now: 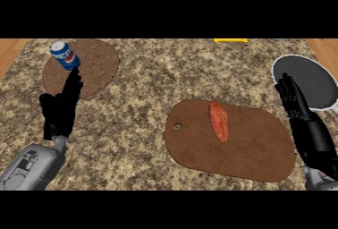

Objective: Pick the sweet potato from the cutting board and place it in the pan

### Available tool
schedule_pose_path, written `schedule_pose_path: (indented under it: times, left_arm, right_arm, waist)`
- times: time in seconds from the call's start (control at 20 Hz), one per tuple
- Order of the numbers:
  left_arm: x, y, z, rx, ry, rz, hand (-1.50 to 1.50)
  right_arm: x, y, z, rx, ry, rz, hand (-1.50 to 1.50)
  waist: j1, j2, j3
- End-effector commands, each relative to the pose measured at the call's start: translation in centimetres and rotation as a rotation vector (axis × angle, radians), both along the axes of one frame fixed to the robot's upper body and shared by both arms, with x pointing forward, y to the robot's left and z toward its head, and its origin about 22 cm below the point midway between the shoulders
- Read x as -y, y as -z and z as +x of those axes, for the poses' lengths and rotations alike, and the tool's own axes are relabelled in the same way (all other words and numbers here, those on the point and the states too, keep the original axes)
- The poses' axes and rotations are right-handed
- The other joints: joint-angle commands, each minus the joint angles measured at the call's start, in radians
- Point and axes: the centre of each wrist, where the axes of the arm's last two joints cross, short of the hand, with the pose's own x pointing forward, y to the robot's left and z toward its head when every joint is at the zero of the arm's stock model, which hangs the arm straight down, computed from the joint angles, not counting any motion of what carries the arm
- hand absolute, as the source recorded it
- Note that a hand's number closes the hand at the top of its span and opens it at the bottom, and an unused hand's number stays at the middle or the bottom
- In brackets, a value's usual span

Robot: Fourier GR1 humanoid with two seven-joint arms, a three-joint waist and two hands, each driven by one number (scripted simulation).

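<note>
An orange-red sweet potato (218, 120) lies lengthwise on the upper middle of a brown cutting board (254, 154) at the centre right of the counter. The pan (310, 80), dark grey with a pale rim, sits at the right edge, partly cut off by the frame. My right hand (305, 123) stands open with straight fingers pointing up, between the board's right side and the pan, its fingertips overlapping the pan's left rim. It is apart from the sweet potato. My left hand (61, 107) is open at the far left, fingers up, holding nothing.
A round brown mat (92, 74) lies at the upper left with a blue soda can (65, 54) on its top left part, just above my left hand's fingertips. A yellow object (230, 40) shows at the counter's far edge. Wooden strips border both sides.
</note>
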Motion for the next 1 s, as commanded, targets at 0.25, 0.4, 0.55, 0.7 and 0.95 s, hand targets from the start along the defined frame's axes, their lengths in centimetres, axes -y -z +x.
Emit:
schedule_pose_path:
  times: [0.25, 0.4, 0.55, 0.7, 0.95]
  left_arm:
    - [7.5, 0.6, -1.4, -0.096, 0.383, -0.233, 0.0]
    - [8.1, 1.8, -3.0, -0.159, 0.435, -0.314, 0.0]
    - [6.3, 1.8, -3.1, -0.152, 0.397, -0.328, 0.0]
    - [4.8, 2.0, -4.5, -0.184, 0.38, -0.335, 0.0]
    - [5.5, 3.2, -4.4, -0.201, 0.368, -0.342, 0.0]
  right_arm:
    - [-6.9, -5.8, 5.1, 0.036, -0.529, -0.417, 1.5]
    - [-4.3, -6.6, 7.7, 0.253, -0.328, -0.722, -1.5]
    - [-6.6, -2.5, 9.8, 0.324, -0.429, -0.534, -1.5]
    - [-7.6, -2.7, 10.9, 0.366, -0.528, -0.566, -1.5]
    - [-8.7, -5.4, 10.2, 0.158, -0.575, -1.17, -1.5]
  waist:
    - [0.116, 0.034, 0.026]
    - [0.102, 0.031, 0.033]
    - [0.054, 0.025, 0.037]
    - [0.021, 0.015, 0.036]
    - [0.019, 0.005, 0.029]
